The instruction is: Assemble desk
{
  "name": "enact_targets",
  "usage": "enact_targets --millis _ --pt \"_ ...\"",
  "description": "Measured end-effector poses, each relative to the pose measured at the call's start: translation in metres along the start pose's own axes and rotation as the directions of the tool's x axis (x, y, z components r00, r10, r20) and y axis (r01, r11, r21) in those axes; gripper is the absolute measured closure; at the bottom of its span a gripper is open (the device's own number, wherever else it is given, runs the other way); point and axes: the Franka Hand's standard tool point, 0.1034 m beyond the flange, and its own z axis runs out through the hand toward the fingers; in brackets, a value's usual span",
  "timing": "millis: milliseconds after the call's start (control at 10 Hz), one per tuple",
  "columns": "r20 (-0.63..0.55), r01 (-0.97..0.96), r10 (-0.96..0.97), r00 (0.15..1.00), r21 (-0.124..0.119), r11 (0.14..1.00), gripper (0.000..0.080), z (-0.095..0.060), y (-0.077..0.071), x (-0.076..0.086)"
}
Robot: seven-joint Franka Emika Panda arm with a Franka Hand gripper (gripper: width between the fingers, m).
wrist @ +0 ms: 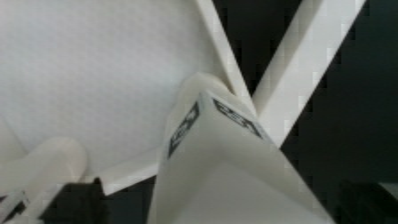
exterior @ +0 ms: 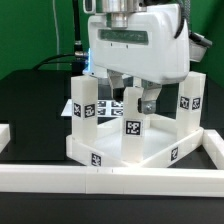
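The white desk top (exterior: 130, 155) lies upside down like a rimmed tray, with tagged block legs standing on it. One leg (exterior: 85, 102) is at the exterior view's left, one (exterior: 133, 125) at the front and one (exterior: 188, 100) at the right. My gripper (exterior: 132, 100) hangs over the tray's front corner, open, its fingers (exterior: 149, 99) well apart. The front leg (wrist: 222, 150) stands between them. In the wrist view it rises close in front of the camera with a tag on its side, and the tray floor (wrist: 89, 80) lies beyond it.
A long white border rail (exterior: 110, 181) runs along the front and continues at the right (exterior: 214, 145) and left (exterior: 6, 131). The table top (exterior: 35, 100) is black. Cables and dark equipment (exterior: 70, 45) stand behind.
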Motion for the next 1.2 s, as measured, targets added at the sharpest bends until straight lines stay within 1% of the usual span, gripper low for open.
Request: enact_targets --millis 200,400,600,700,800,1100,1200 --pt "-0.003 0.160 -0.161 0.987 -0.004 0.987 0.0151 0.0006 -0.0017 -0.0036" --pt "-0.030 0.304 -0.304 0.952 0.008 0.953 0.0151 0.0031 -0.0054 -0.0062" --pt "-0.038 0.460 -0.460 0.887 -0.014 0.888 0.0151 0.0024 -0.0064 -0.0066" --pt "-0.038 0.509 -0.509 0.860 -0.017 0.861 0.0151 0.0024 -0.0059 -0.0054" --pt "-0.037 0.583 -0.583 0.812 -0.021 0.812 0.0151 0.0023 -0.0057 -0.0048" --pt "-0.034 0.747 -0.749 0.662 -0.049 0.663 0.0151 0.0014 -0.0051 -0.0023" --pt "-0.030 0.780 -0.781 0.623 -0.052 0.624 0.0151 0.0020 -0.0044 -0.0023"
